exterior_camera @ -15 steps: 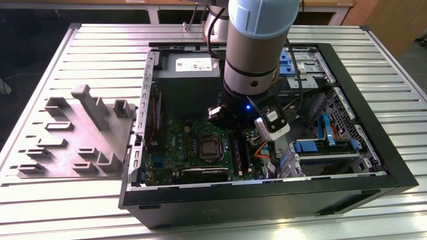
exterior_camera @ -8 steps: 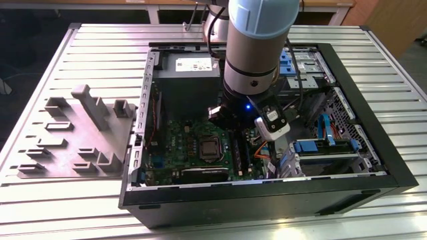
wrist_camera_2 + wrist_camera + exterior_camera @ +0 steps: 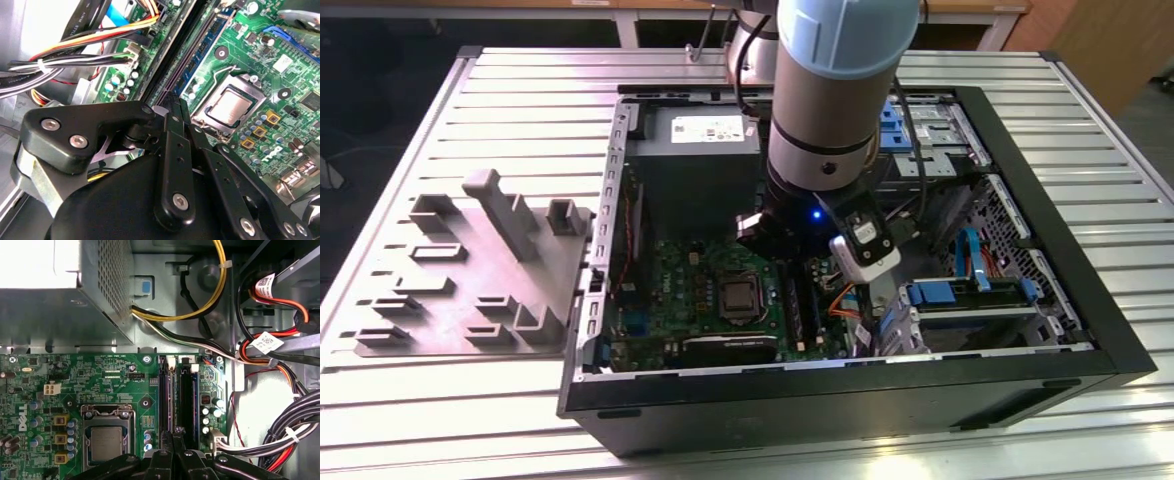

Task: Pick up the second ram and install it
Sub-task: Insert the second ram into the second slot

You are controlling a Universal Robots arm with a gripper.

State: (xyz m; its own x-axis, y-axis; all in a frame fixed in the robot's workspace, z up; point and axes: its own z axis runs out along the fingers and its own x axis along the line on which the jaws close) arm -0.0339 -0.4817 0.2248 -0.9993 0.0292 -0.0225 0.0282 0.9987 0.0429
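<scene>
My gripper is down inside the open computer case, over the green board at about mid-length of the two long memory slots. Its fingertips are pressed together, so the gripper is shut. The second ram, a thin dark stick with bluish chips, stands in the slot nearer the processor and runs out from under the fingertips. In the first wrist view the second ram shows as a shiny strip. The neighbouring slot looks black. The arm's wrist hides the gripper in the exterior view.
The processor socket lies beside the slots. The grey power supply sits past the slots' far end. Cable bundles crowd the other side. A grey fixture tray lies on the table at the exterior view's left.
</scene>
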